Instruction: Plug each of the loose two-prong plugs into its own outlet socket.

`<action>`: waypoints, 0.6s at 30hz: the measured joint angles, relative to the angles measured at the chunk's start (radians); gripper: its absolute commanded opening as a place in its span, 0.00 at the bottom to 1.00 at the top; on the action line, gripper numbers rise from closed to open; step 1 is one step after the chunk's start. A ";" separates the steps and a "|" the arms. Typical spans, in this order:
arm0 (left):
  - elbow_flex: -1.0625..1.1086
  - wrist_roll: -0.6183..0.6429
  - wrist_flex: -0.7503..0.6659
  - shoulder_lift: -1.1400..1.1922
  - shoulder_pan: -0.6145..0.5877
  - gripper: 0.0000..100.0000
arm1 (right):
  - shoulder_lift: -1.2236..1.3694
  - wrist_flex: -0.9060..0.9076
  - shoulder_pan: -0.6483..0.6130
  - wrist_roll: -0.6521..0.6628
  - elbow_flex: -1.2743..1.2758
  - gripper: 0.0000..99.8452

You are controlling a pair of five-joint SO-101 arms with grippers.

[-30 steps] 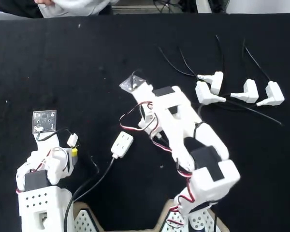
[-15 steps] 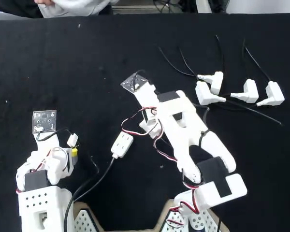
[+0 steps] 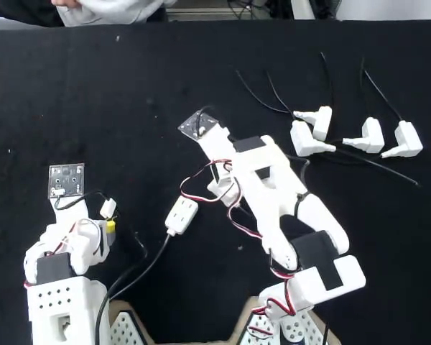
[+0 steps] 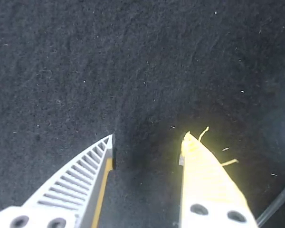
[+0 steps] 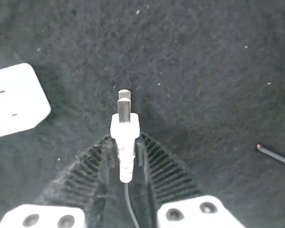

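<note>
Near the middle of the tabletop, the right claw is clamped on a white 2-prong plug. Its fingers pinch the body from both sides, and the 2 prongs stick out past the tips over bare black surface. The plug's thin wire runs back between the fingers. The white outlet block lies flat a little closer to the near edge, apart from the held plug, and its black cord trails toward that edge. 4 loose plugs lie toward the far right corner, 2 of them just beside each other. By the near left corner the left claw hangs with its fingers spread apart over bare tabletop.
</note>
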 measured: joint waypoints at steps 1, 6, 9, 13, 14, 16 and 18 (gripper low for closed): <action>0.000 0.000 0.000 0.000 0.000 0.23 | 0.000 0.002 0.000 0.002 0.000 0.08; 0.000 0.000 0.000 0.000 0.000 0.23 | 0.000 0.002 -0.002 0.008 0.000 0.12; 0.000 0.000 0.000 0.000 0.000 0.23 | 0.000 0.002 -0.002 0.008 0.000 0.12; 0.000 0.000 0.000 0.000 0.000 0.23 | 0.000 0.002 -0.002 0.008 0.023 0.12; 0.000 0.000 0.000 0.000 0.000 0.23 | 0.000 0.002 -0.002 0.008 0.031 0.12; 0.000 0.000 0.000 0.000 0.000 0.23 | 0.000 0.002 -0.002 0.008 0.041 0.12; 0.000 0.000 0.000 0.000 0.000 0.23 | 0.000 0.002 -0.002 0.008 0.043 0.12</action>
